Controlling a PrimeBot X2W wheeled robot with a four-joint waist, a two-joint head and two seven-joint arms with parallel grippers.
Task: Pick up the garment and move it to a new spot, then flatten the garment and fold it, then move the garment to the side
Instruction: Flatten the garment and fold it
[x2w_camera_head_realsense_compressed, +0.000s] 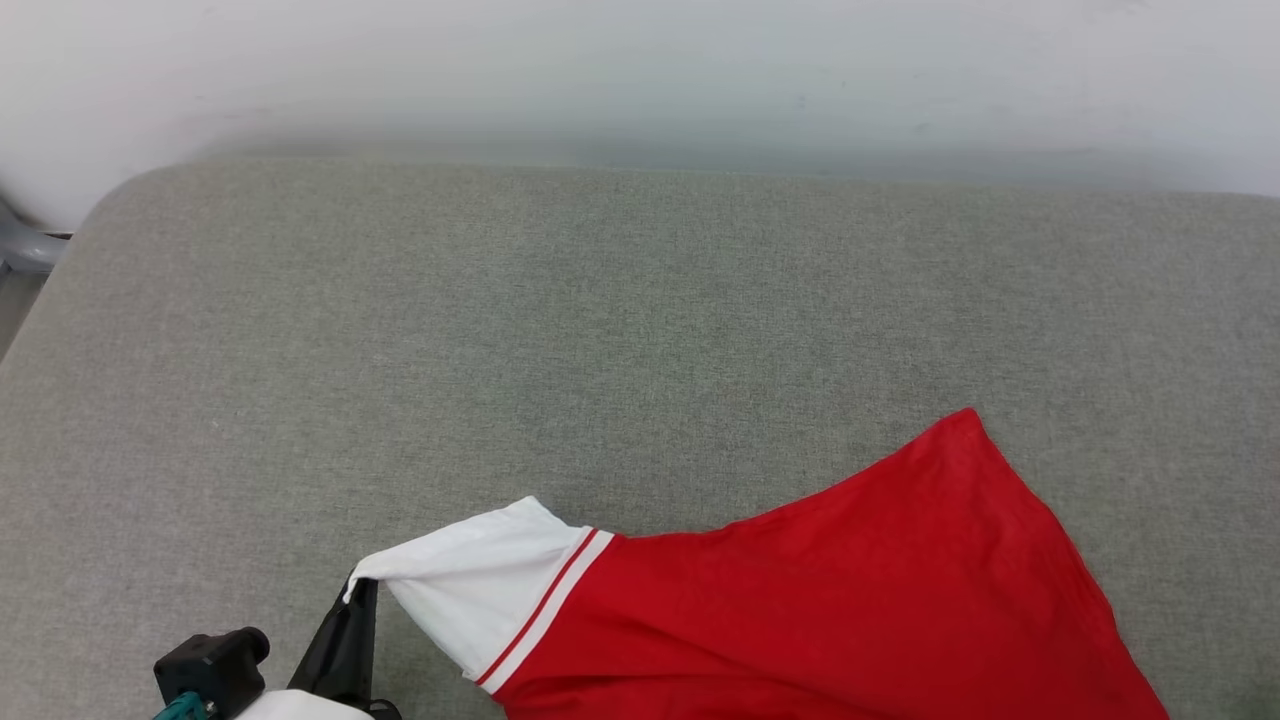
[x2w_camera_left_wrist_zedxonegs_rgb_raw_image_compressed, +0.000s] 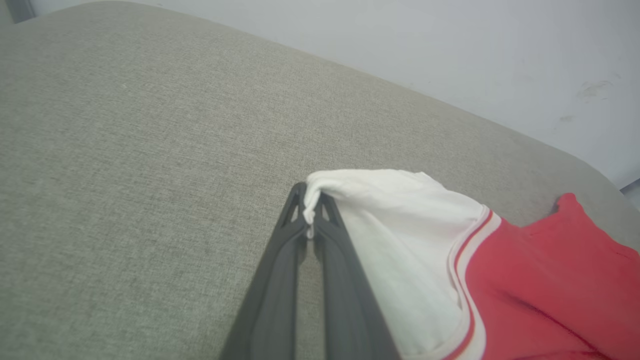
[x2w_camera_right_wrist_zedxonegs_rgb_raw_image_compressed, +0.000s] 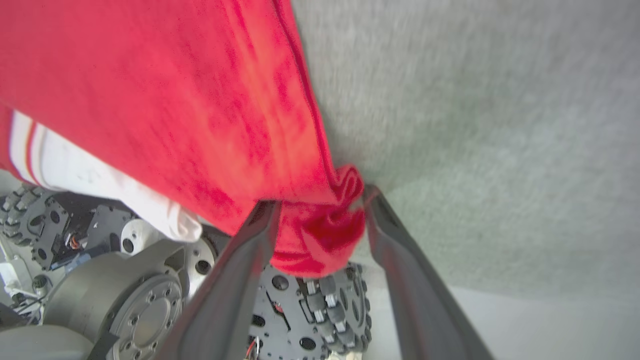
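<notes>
The garment (x2w_camera_head_realsense_compressed: 820, 600), red with a white sleeve and red-and-white trim, lies at the near right of the grey cushioned surface (x2w_camera_head_realsense_compressed: 500, 330) and runs off the bottom of the head view. My left gripper (x2w_camera_head_realsense_compressed: 360, 590) is shut on the tip of the white sleeve (x2w_camera_left_wrist_zedxonegs_rgb_raw_image_compressed: 400, 225), which it pinches between its dark fingertips (x2w_camera_left_wrist_zedxonegs_rgb_raw_image_compressed: 311, 200). In the right wrist view my right gripper (x2w_camera_right_wrist_zedxonegs_rgb_raw_image_compressed: 320, 205) has its fingers spread, with a bunched red corner of the garment (x2w_camera_right_wrist_zedxonegs_rgb_raw_image_compressed: 175, 100) loose between them at the surface's near edge. The chest print is hidden.
A pale wall (x2w_camera_head_realsense_compressed: 640, 70) runs behind the surface. A grey metal part (x2w_camera_head_realsense_compressed: 25, 245) shows at its far left corner. Below the near edge the right wrist view shows my wheeled base (x2w_camera_right_wrist_zedxonegs_rgb_raw_image_compressed: 125, 300). The far and left parts of the surface are bare.
</notes>
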